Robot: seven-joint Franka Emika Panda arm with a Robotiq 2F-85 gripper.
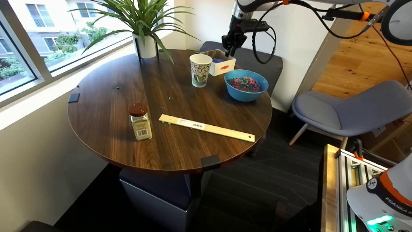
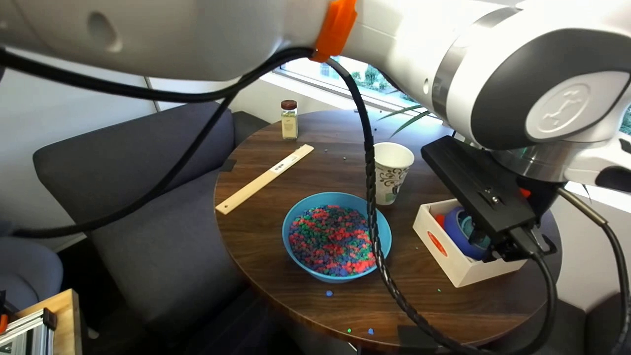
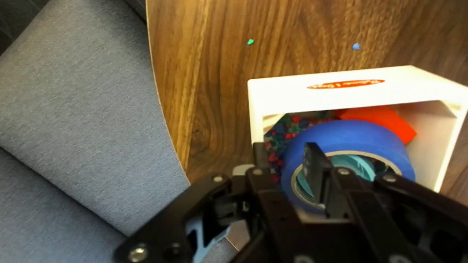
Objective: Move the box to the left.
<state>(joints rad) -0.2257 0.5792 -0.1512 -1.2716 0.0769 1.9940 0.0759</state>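
Black two-finger gripper [image 3: 286, 151] sits at 6 o'clock in the wrist view (12 = top of each view), tips at the small pale rectangular open-top box [image 1: 217, 68], red oval label [image 3: 345, 84] on its 12 o'clock wall. Jaws parted, moderate gap, some of the box's contents showing between them. One jaw overlaps the thick blue roll of tape [image 3: 351, 133] inside, the other lines up with the 9 o'clock wall; can't tell depth or contact. Also inside: flat red piece [image 3: 387, 118] at the roll's 1 o'clock, small multicoloured bits [image 3: 287, 133] at its 10. Box rests on the round dark-brown wooden table [image 1: 103, 100], about 1 o'clock on the tabletop in an exterior view. Same view: upright white paper cup with a swirl print [image 1: 200, 70] near the box at 8 o'clock, sky-blue round bowl [image 1: 246, 95] with more such bits near it at 4–5. Flat pale wooden strip [image 1: 214, 130] lies around 4 o'clock on the table, clear brown-lidded jar [image 1: 141, 124] stands around 8, long-leaved green plant [image 1: 143, 21] in a white pot [image 1: 147, 46] just before 12. Wrist view again: loose green bit [image 3: 250, 42] on the table between 10 and 11 o'clock from the box, loose blue bit [image 3: 356, 46] at 12.
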